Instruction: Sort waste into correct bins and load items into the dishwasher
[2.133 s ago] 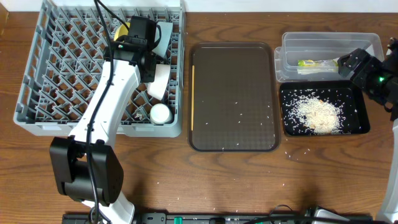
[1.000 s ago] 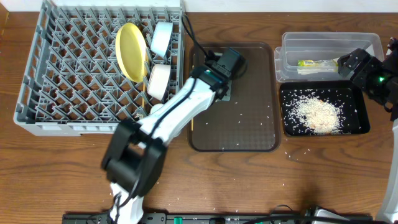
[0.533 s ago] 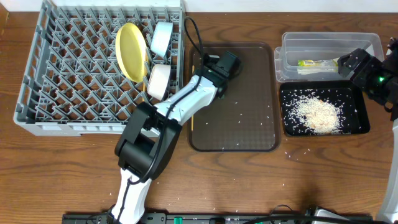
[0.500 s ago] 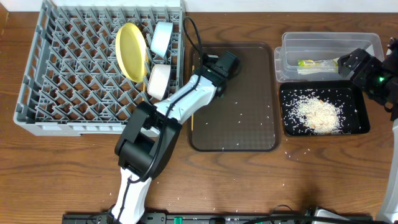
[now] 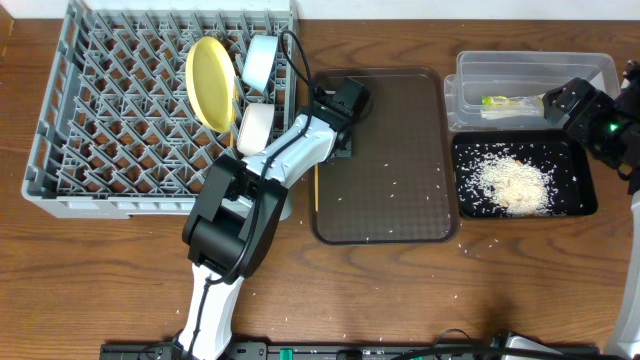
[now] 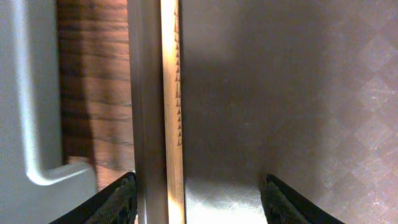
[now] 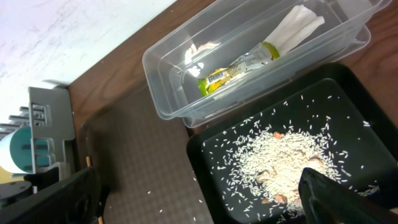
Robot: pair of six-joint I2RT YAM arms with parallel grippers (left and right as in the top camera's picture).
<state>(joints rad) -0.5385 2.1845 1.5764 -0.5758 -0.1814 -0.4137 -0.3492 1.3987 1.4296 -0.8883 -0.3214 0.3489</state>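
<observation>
My left gripper (image 6: pixel 202 200) stood spread astride the wooden chopsticks (image 6: pixel 171 93) at the left rim of the brown tray (image 6: pixel 280 93), my right gripper (image 7: pixel 202 202) hung wide apart by the black tray (image 7: pixel 208 146) of rice (image 7: pixel 280 155), the yellow-green wrapper (image 7: pixel 239 65) lay in the clear tub (image 7: pixel 163 93), its print too small to read.

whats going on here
The left gripper, jaws open, is down over the wooden chopsticks at the left edge of the brown tray, not yet gripping. The yellow plate already stands in the grey dish rack. The wrapper lies in the clear tub, rice in the black tray; the right gripper hangs open nearby.
</observation>
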